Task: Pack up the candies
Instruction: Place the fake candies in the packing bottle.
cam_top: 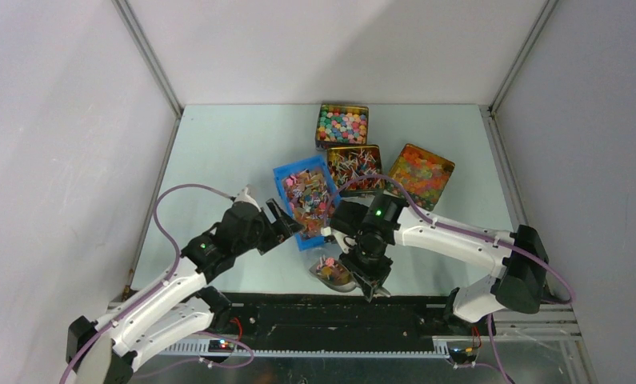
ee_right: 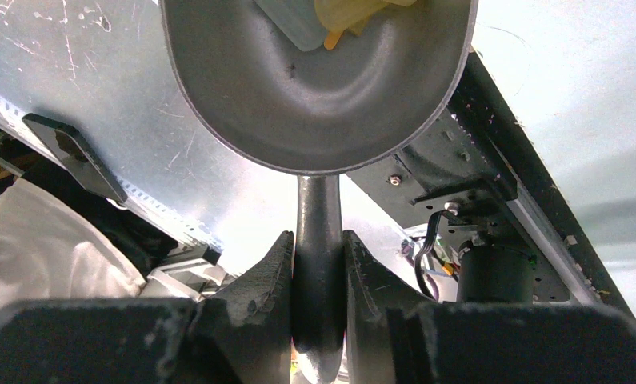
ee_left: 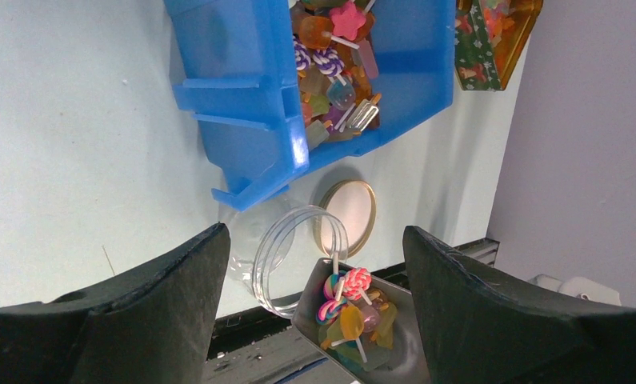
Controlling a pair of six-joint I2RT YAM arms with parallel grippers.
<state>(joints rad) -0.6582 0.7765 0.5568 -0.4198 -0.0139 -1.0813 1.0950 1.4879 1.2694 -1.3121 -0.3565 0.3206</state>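
The candies (cam_top: 308,198) are small swirl lollipops and jelly pieces on sticks, piled in a blue bin (ee_left: 234,88) at mid-table. My right gripper (ee_right: 318,240) is shut on the handle of a metal scoop (ee_right: 314,104). The scoop (ee_left: 406,356) holds a small heap of candies (ee_left: 354,308) and is tilted at the mouth of a clear jar (ee_left: 286,256) standing upright. My left gripper (ee_left: 314,240) is open and empty, just above the jar, by the bin's near corner. In the top view the scoop (cam_top: 334,276) sits near the table's front edge.
A gold jar lid (ee_left: 346,216) lies flat beside the jar. Behind the bin stand three tins: pastel balls (cam_top: 342,124), mixed small pieces (cam_top: 354,166) and orange-yellow jelly pieces (cam_top: 420,174). The black base rail (cam_top: 322,308) runs along the front edge.
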